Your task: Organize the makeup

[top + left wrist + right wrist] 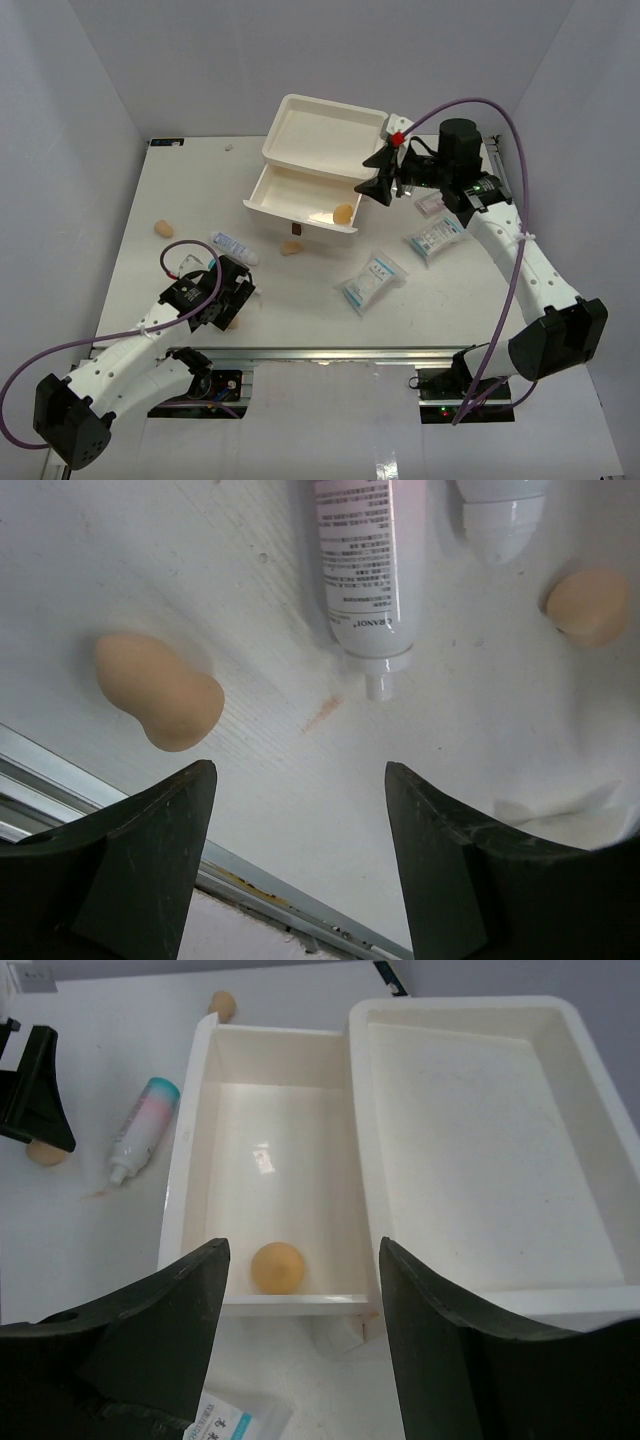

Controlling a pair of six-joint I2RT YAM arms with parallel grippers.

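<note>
The cream drawer box (pixel 325 125) stands at the back, its lower drawer (pixel 268 188) pulled out. One tan sponge (pixel 343 212) lies in the drawer, also in the right wrist view (pixel 277 1266). My right gripper (pixel 385 172) hovers open and empty over the drawer's right front corner (pixel 305 1330). My left gripper (pixel 235 292) is open and empty, low over the table (pixel 300 810). A tan sponge (pixel 158 690) lies just beyond its left finger. A white tube (pixel 358 570), a second tube (pixel 500 515) and another sponge (pixel 588 605) lie farther off.
Two blue-and-white packets (pixel 372 280) (pixel 437 235) and a small sachet (pixel 430 205) lie right of the drawer. Another sponge (pixel 163 228) sits at the far left. The table's metal front rail (pixel 150 810) runs just under my left fingers.
</note>
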